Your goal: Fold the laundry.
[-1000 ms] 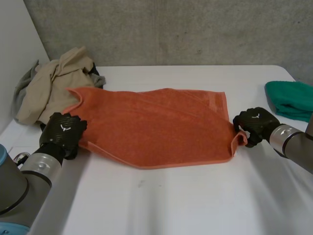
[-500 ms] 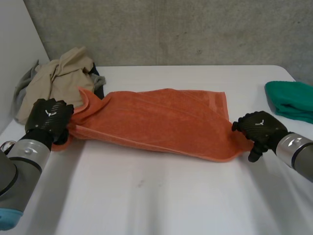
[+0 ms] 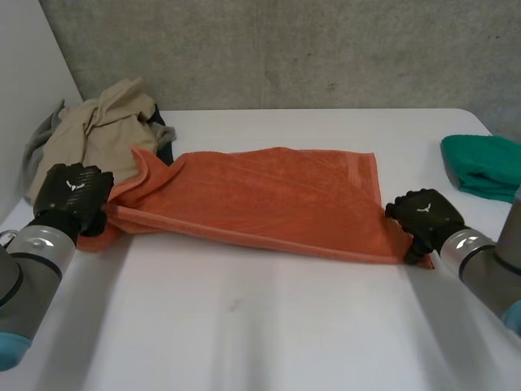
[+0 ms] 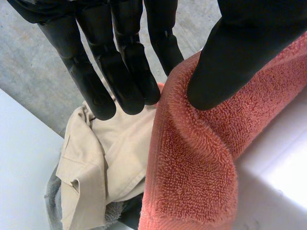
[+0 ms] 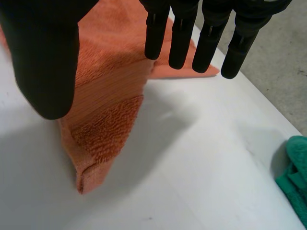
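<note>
I work at a white table (image 3: 269, 326), its top smooth and matte, stretching wide before me and ending in a rounded far corner on my right. Behind its far edge rises a grey concrete wall (image 3: 285, 49), rough and mottled, with small pits and pale streaks. On my left a plain white panel (image 3: 20, 106) stands upright along the table's side and meets the concrete at the corner. The light is soft and even, and the tabletop looks brightest close to me
</note>
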`<state>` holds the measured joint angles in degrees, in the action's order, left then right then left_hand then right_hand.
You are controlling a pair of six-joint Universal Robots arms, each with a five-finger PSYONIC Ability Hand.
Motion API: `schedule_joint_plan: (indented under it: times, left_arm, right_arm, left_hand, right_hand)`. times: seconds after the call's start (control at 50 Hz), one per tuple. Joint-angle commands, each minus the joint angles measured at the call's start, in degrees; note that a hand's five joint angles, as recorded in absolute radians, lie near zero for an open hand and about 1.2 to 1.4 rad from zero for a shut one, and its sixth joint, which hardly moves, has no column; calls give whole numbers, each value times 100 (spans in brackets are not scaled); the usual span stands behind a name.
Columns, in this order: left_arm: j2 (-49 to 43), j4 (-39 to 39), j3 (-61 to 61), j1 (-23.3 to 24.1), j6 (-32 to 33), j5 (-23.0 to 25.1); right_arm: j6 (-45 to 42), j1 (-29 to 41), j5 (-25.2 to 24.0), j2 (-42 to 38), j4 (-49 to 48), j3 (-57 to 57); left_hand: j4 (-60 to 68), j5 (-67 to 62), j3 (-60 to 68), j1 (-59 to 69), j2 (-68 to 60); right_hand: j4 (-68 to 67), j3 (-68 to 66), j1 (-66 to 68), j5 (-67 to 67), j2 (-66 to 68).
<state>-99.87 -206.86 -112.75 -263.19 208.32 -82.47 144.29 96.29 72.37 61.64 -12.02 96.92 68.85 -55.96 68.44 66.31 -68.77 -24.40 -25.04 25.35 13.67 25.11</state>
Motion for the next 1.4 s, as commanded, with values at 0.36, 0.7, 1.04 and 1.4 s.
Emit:
schedule_joint_plan:
  times: [0.36,0.7,1.04,1.4]
  left_arm:
    - [-129,313,438,93,7,-33]
    - [-121,339,421,102,7,-24]
    - [-156,1217,8,-205,279,222]
    - [-305,1973,-62,-1797,315,2111]
  right_arm:
    - [-349,-260,-373,-276,218,-77]
    - [11,92,-188,-443,7,-508]
    - [126,-189,-83,-197,534,-745]
    - [-173,-409,-47,-302,613,-833]
  left_hand:
    - [1115,-1404,1156,1369,-1123]
    - [1115,-1404,1156,1369,-1123]
    - [-4399,4110,-4358,-4144,4391]
    - [-4502,4213,-4461,-4247,4494]
  right_hand:
    - [-644,-581,550,717,574]
    - [-1569,-1506,1475,1642,1499]
    - [-5560,-5496,5465,5633,5489]
    - [-5560,-5496,5465,5633,5489]
